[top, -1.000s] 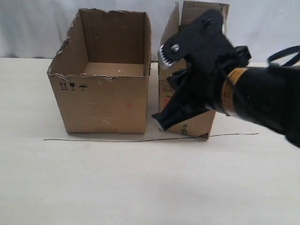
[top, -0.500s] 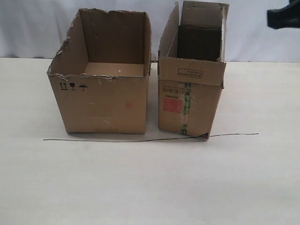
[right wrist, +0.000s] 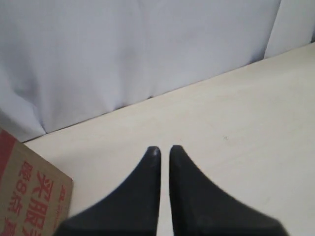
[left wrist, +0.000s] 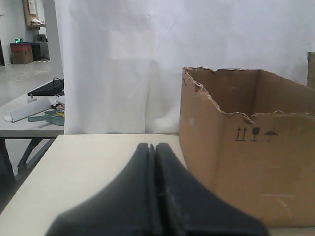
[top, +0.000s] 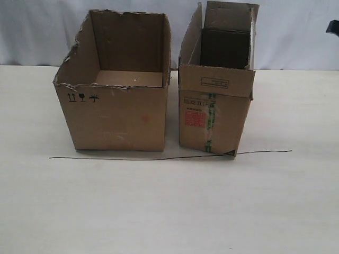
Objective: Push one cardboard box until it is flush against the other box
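The narrow cardboard box (top: 214, 114), with red sticker, green tape and upright flaps, stands on the table at centre right. The wider torn-rimmed other box (top: 114, 114) stands just to its left, with a thin gap showing between their front faces. Only a dark bit of my right arm (top: 333, 26) shows at the right edge, well away from both boxes. My right gripper (right wrist: 165, 150) is shut, a sliver between the tips, over bare table beside the narrow box's red-striped corner (right wrist: 24, 196). My left gripper (left wrist: 151, 146) is shut and empty, well in front and to the left of the other box (left wrist: 256, 147).
A thin black line (top: 169, 156) runs across the table along the boxes' front edges. A white curtain (top: 42, 32) hangs behind the table. In the left wrist view another table with a keyboard (left wrist: 44, 87) stands beyond the table's left edge.
My right arm, which was in front of the narrow box, has pulled away to the right, almost out of the exterior view. Neither box has moved.
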You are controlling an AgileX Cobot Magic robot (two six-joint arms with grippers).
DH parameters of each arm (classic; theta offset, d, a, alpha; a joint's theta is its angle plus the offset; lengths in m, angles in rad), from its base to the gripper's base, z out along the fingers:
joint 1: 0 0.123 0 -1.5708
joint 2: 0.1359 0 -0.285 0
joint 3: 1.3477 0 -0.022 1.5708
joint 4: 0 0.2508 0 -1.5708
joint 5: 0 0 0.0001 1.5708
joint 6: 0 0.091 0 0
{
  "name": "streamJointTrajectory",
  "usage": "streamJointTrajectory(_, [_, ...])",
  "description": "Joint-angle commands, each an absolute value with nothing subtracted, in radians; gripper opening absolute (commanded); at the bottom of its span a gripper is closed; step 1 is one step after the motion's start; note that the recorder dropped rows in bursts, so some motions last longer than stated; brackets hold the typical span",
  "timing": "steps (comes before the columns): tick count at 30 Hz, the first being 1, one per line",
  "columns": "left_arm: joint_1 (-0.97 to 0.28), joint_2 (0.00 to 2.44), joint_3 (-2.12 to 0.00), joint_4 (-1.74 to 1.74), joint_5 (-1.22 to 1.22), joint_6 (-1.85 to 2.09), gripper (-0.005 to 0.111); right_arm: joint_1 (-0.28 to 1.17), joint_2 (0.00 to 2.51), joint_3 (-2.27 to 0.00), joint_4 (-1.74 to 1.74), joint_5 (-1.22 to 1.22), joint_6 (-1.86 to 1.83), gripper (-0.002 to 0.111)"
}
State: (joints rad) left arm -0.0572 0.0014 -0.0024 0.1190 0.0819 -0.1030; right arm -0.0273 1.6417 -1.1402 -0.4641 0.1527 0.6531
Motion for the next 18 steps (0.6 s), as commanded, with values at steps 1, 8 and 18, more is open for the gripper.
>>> streamJointTrajectory(1, [-0.054, 0.0, 0.0, 0.118, 0.069, -0.107, 0.0, -0.035, 1.775, -1.225, -0.399, 0.147, 0.639, 0.005])
streamJointTrajectory(8, [-0.054, 0.0, 0.0, 0.118, 0.069, -0.107, 0.0, -0.046, 1.832, -1.327, -0.399, 0.175, 0.536, 0.005])
streamJointTrajectory(18, [-0.054, 0.0, 0.0, 0.122, 0.069, -0.107, 0.0, -0.208, 1.807, -1.367, -0.064, 0.133, 0.493, 0.005])
